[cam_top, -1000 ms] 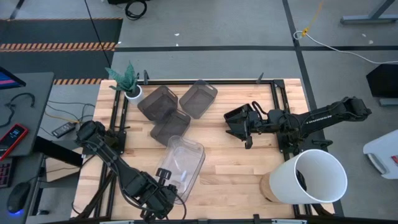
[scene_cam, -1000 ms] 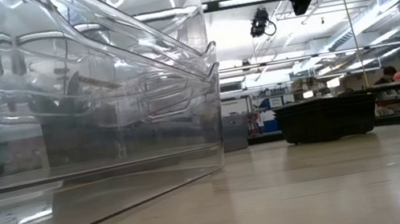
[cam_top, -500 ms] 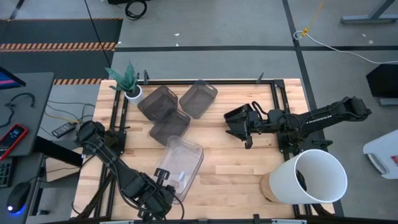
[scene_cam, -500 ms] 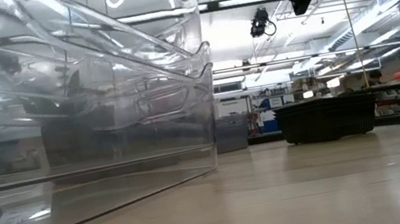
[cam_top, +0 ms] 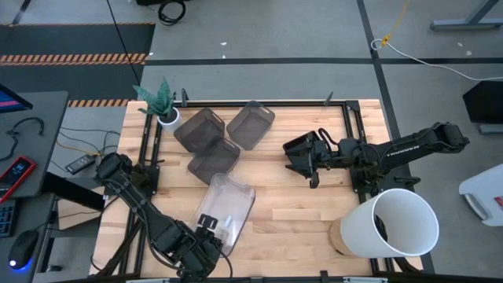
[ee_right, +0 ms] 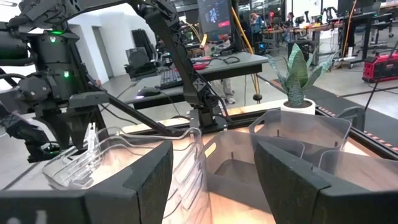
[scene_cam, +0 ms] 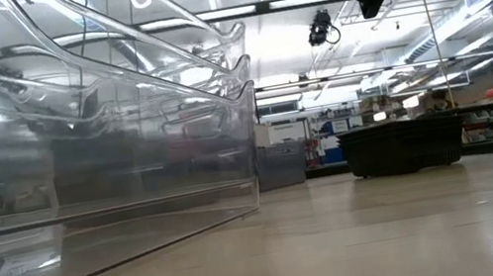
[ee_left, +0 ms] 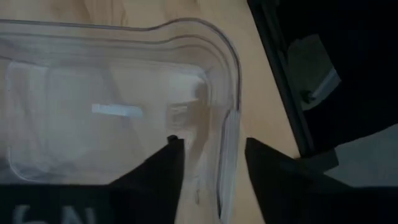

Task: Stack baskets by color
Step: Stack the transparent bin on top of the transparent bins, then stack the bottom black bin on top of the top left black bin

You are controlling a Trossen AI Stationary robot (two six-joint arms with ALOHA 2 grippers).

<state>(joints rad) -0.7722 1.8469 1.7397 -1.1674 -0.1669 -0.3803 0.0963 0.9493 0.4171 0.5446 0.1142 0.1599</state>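
My left gripper [ee_left: 208, 168] stands with its fingers apart astride the near rim of the clear baskets [cam_top: 226, 206]; the rim passes between the fingers, untouched so far as the left wrist view shows; a second ago those fingers were closed on that wall, so I read this as a release just made. Over that second the nested clear stack has slid toward the table's near-left edge and turned slightly; in the low view its end wall [scene_cam: 249, 138] has drawn back to the left; I judge the clear group stacked and parked, that colour finished.

My right gripper [cam_top: 300, 156] hangs with its fingers wide apart and nothing between them, over the black basket [scene_cam: 403, 145] at mid-table; it has not moved in that second. The three grey baskets [cam_top: 220, 135] lie separately at the far-left side beside the potted plant [cam_top: 162, 104], touching or overlapping at their corners, not nested; that work remains.

Hard to make out: how many clear baskets are nested, since the walls show through one another, though the layered rims suggest about three; how many black baskets sit under the right arm, which covers them from above; the white bucket [cam_top: 398, 223] hides the table's near-right corner.
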